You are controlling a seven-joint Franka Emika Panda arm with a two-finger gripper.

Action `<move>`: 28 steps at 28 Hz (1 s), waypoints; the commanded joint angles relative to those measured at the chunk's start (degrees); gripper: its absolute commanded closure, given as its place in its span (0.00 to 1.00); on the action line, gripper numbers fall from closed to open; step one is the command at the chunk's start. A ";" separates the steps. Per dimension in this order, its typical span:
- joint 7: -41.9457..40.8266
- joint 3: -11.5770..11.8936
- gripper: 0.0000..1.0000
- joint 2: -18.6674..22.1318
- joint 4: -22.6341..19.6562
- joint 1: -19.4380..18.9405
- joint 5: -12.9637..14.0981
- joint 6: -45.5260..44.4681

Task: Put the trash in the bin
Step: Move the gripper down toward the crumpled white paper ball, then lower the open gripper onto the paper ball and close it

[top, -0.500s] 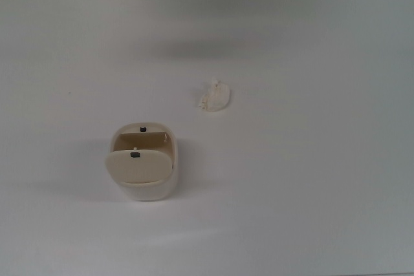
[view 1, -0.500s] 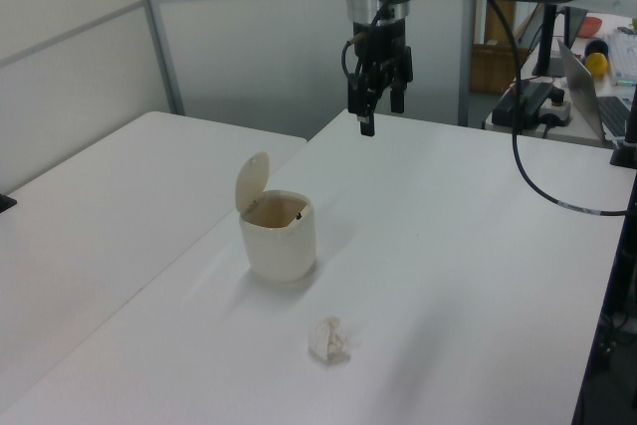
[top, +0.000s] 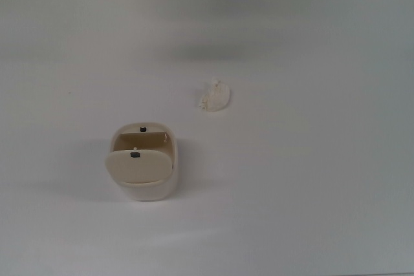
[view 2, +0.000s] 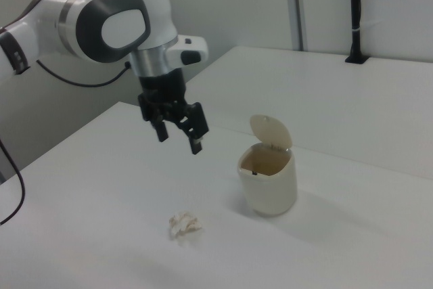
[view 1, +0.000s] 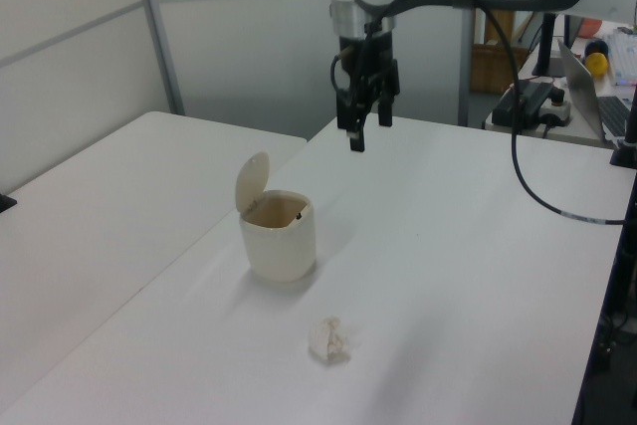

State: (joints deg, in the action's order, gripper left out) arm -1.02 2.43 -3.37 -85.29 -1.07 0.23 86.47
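Lying loose on the white table: the trash (top: 213, 96), a small lumpy wad of white paper. Standing upright near it, not touching: the bin (top: 142, 170), cream-beige with rounded corners, flap lid tipped up, opening showing, small black marks on the rim.

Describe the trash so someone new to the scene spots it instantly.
Start at the white table and find the cream bin with its flap lid tipped up. In the top view, the trash lies apart from it, above and to the top view's right. It is a small, lumpy, crumpled white paper wad, the only loose item on the table.
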 commanded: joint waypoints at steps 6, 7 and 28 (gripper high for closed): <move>9.62 -8.75 0.00 -2.43 -8.66 -0.78 -0.05 10.46; 11.11 -9.37 0.00 -3.22 -8.93 -1.13 -0.40 11.61; 25.81 -9.72 0.00 -15.18 -15.34 -7.81 -11.39 24.98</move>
State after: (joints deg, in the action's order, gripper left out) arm 23.87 -7.54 -20.16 -97.30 -8.77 -9.76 109.43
